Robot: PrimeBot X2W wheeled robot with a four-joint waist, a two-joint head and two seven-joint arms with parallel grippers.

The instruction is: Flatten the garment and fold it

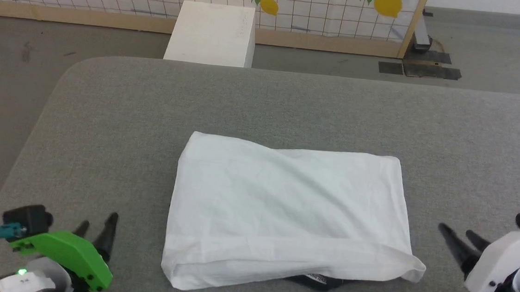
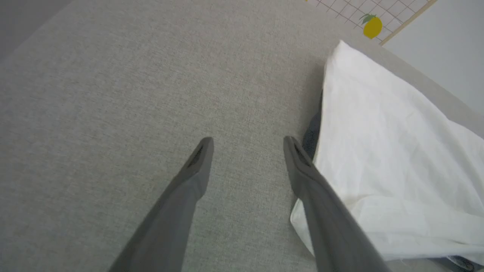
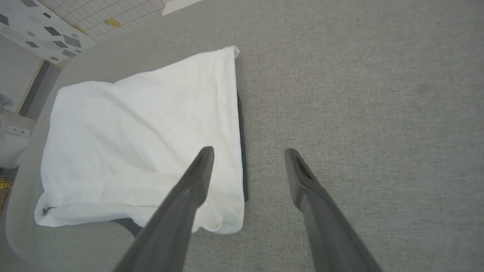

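Observation:
The garment lies folded into a white rectangle in the middle of the grey table, with a bit of black collar and printed tape peeking out under its near edge. My left gripper hovers open at the lower left, apart from the cloth. In the left wrist view the garment lies just right of my left gripper. My right gripper stands open at the lower right, off the cloth's corner. In the right wrist view the garment lies left of my open right gripper.
A white box stands on the floor beyond the table's far edge, in front of a lemon-print screen with a wooden frame. Bare grey table surface surrounds the garment on all sides.

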